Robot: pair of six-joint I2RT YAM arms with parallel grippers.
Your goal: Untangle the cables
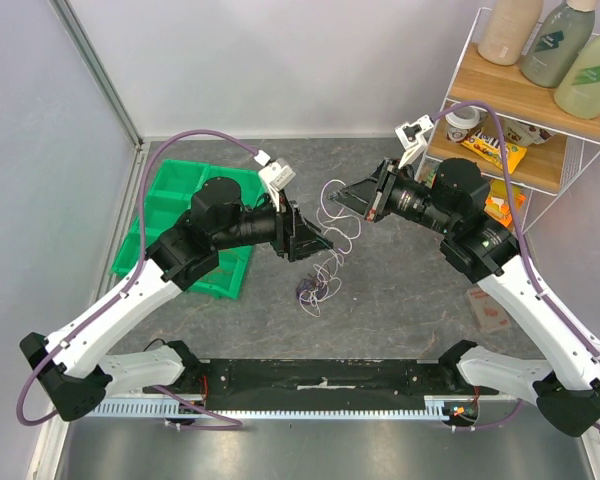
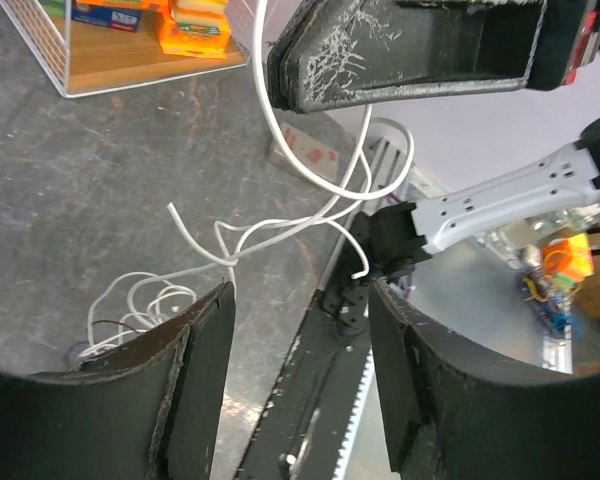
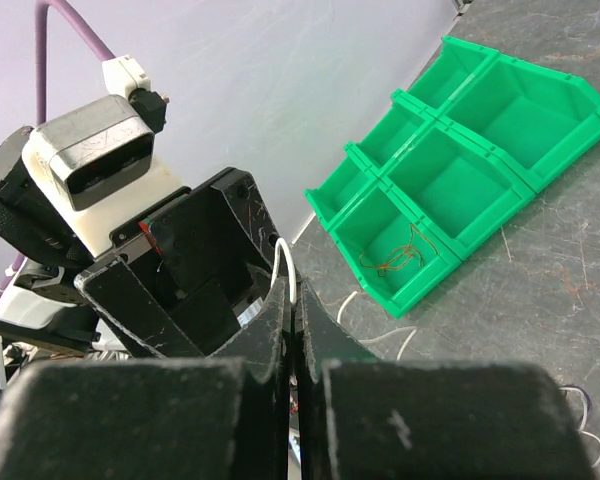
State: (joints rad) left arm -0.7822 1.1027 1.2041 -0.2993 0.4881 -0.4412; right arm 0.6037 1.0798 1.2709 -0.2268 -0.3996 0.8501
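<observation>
Pinching the white cable (image 3: 286,262), the right gripper (image 3: 292,300) has its jaws clenched on it above the table (image 1: 400,300). The left gripper (image 2: 298,300) is released, jaws apart, with the same cable hanging just in front. The clump (image 1: 315,290) of cables lies below, seemingly knotted. One orange wire (image 3: 400,258) sits in the green bin (image 3: 430,292); most work remains, I judge.

The grey table (image 1: 400,300) carries green bins (image 1: 175,195), a cable clump (image 1: 316,290), a small packet (image 1: 489,309) and a wire shelf (image 1: 550,166).
</observation>
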